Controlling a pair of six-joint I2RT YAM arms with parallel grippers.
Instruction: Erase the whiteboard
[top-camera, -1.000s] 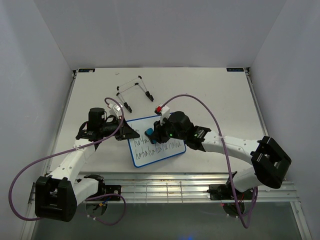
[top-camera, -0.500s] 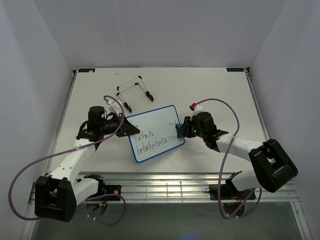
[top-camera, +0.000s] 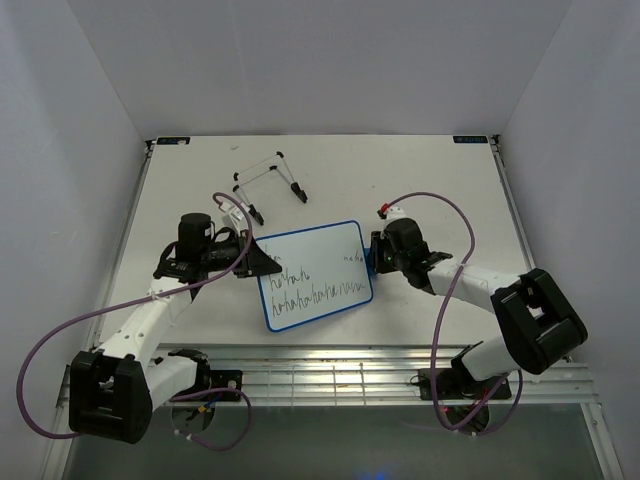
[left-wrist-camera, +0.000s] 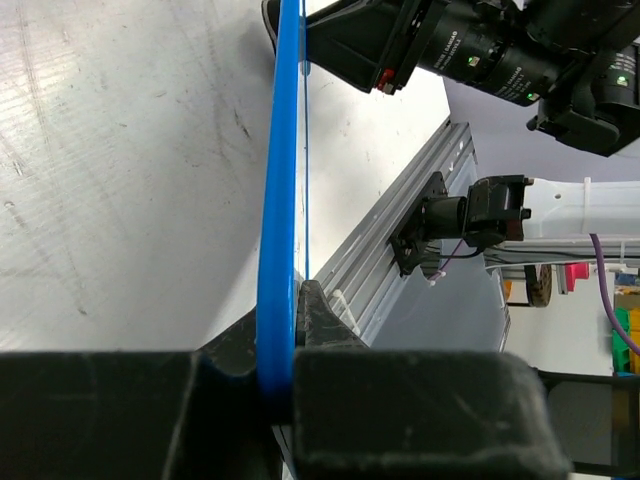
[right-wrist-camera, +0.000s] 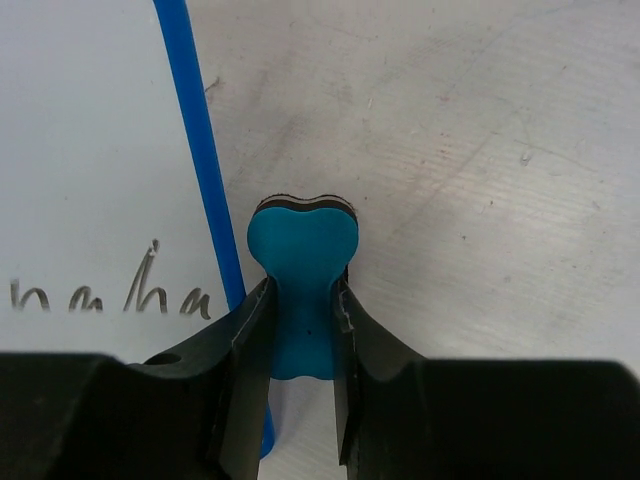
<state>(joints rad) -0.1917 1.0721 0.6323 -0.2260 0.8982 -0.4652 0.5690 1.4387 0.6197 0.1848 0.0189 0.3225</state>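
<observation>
On the whiteboard (top-camera: 312, 258), which sits on the table (top-camera: 430, 190) between the two arms, the upper band is bare apart from short scrawls near the right edge and at the left edge. One full row of black handwriting across the lower half and the left part of the row above it are not yet erased, so I judge the job roughly a third done. At the whiteboard's left edge the left gripper (left-wrist-camera: 290, 310) is clenched on the blue frame, and just off its right edge the right gripper (right-wrist-camera: 300, 300), narrowed to a slim gap, pinches the blue eraser (right-wrist-camera: 302, 245) beside the frame, off the writing.
</observation>
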